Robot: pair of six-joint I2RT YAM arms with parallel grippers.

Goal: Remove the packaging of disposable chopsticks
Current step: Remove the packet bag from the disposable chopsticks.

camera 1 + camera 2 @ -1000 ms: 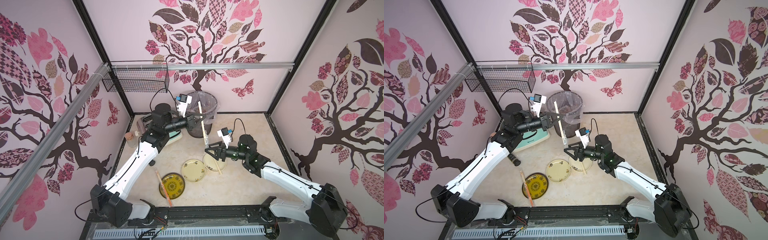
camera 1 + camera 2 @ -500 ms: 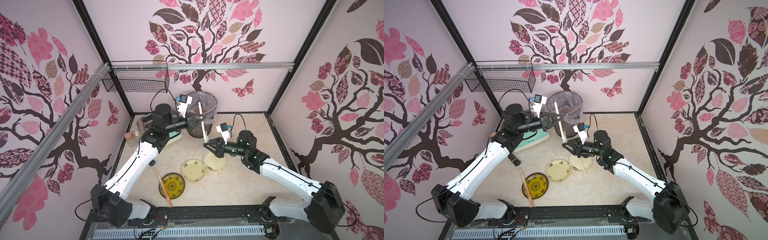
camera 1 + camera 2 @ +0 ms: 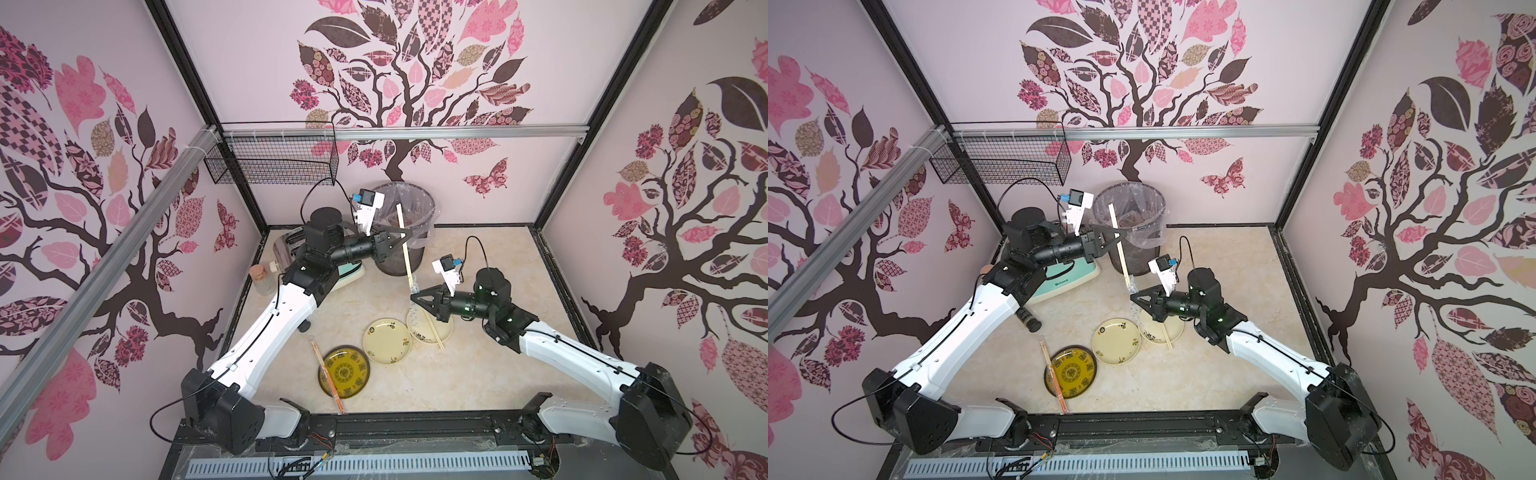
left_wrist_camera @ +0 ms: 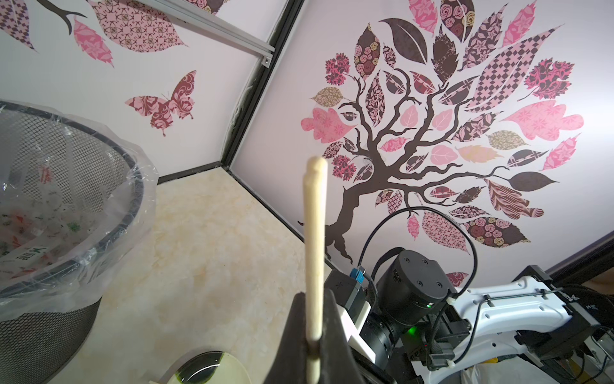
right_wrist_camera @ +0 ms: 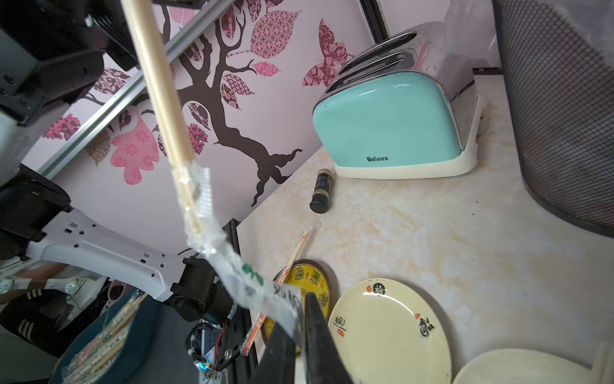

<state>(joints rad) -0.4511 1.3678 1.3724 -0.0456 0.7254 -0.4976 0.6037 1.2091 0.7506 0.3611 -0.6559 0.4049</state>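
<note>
Mesh bin, wrappers inside (printed, crumpled)

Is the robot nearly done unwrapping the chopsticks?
About halfway. One bare pair lies on a plate. The left gripper holds a second pair while the right gripper pinches its sleeve, almost off. The orange-wrapped pair is still wrapped.
</note>
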